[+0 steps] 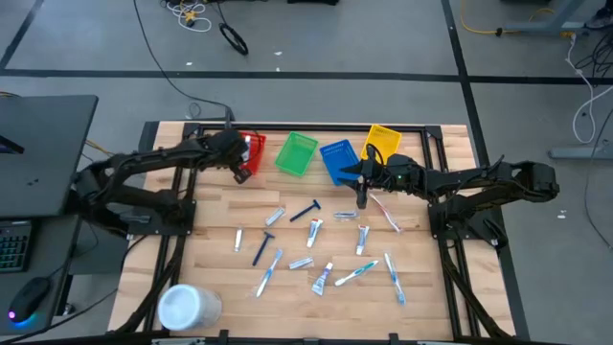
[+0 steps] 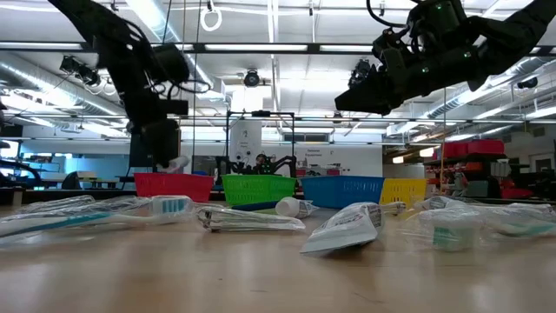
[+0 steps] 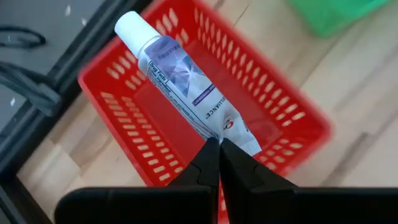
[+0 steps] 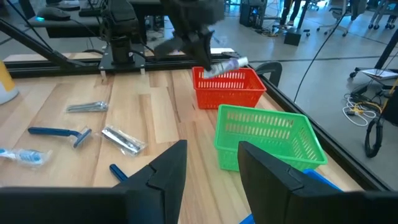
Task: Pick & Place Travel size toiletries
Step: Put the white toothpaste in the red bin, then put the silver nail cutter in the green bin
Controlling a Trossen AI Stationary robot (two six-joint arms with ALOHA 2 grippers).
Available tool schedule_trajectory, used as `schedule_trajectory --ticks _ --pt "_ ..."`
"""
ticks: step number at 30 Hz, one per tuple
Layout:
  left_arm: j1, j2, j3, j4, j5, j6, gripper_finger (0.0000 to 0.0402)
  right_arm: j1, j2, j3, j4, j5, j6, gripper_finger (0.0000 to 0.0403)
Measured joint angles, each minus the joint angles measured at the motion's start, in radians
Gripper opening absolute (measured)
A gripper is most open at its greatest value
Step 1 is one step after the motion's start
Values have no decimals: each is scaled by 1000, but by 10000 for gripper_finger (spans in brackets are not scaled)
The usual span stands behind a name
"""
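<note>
Left gripper (image 3: 219,146) pinches the crimped end of a white-and-blue tube (image 3: 180,74), hanging it directly above the red basket (image 3: 298,118). Right gripper (image 4: 211,165) hovers with fingers spread and empty, the green basket (image 4: 267,134) just ahead of it, the remaining toiletries (image 1: 316,251) strewn on the table (image 1: 431,287) beneath and beside it.

even, bright light falls from ceiling strip lamps (image 2: 287,87), which glare white in the low view. shadows on the table (image 1: 220,216) are soft and faint. in the low view the near tubes (image 2: 343,230) are blurred and the arms read as dark silhouettes. the left wrist view is sharp on the tube (image 3: 186,81); the basket (image 3: 298,118) edges are soft.
</note>
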Motion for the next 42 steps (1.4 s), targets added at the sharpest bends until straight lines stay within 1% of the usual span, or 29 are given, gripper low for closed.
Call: schedule_trajectory --ticks 4,8,15,21,23,27,32,36,42 --pt "30 77 0 34 22 1 6 0 0 0 0 0 0 154" --pt "48 129 0 65 27 5 6 0 0 0 0 0 0 154" --pt "68 187 0 88 45 23 6 0 0 0 0 0 0 154" --pt "76 207 0 97 87 42 11 0 0 0 -2 0 0 154" --pt "76 207 0 96 86 42 15 0 0 0 -3 0 0 154" --pt "77 207 0 96 77 42 28 0 0 0 -3 0 0 154" --pt "77 207 0 97 61 42 54 0 0 0 -3 0 0 154" --pt "77 206 0 96 22 40 75 0 0 0 -3 0 0 154" --pt "71 193 0 88 20 15 95 0 0 0 -3 0 0 154"
